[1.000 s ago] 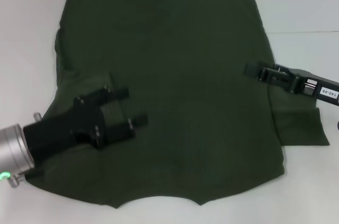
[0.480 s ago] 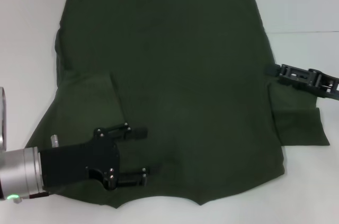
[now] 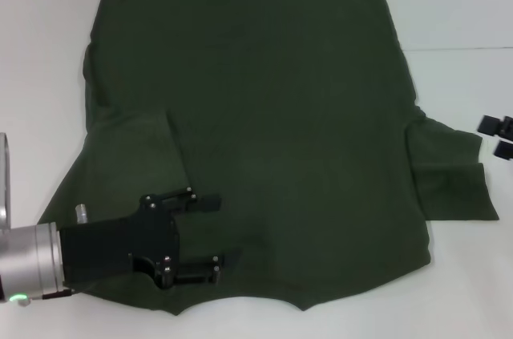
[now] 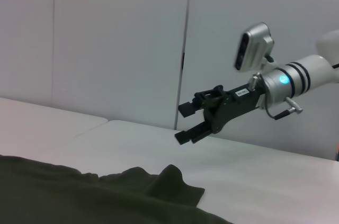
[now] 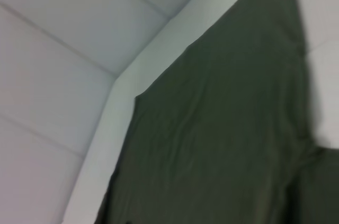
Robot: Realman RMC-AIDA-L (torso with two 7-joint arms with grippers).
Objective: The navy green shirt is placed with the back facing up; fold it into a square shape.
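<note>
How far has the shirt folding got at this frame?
Early. Done: the left sleeve is folded inward onto the navy green shirt. In hand: nothing; the left gripper is open, low over the cloth near the collar edge, and the right gripper is open, off the cloth beside the right sleeve, which lies spread flat. Left: that sleeve and folding the body into a square.

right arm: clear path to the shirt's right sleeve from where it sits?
Probably yes. The right gripper, jaws open, hangs just beyond the spread right sleeve of the dark olive-green cloth T-shirt; only bare white table lies between. The left gripper is far across.
</note>
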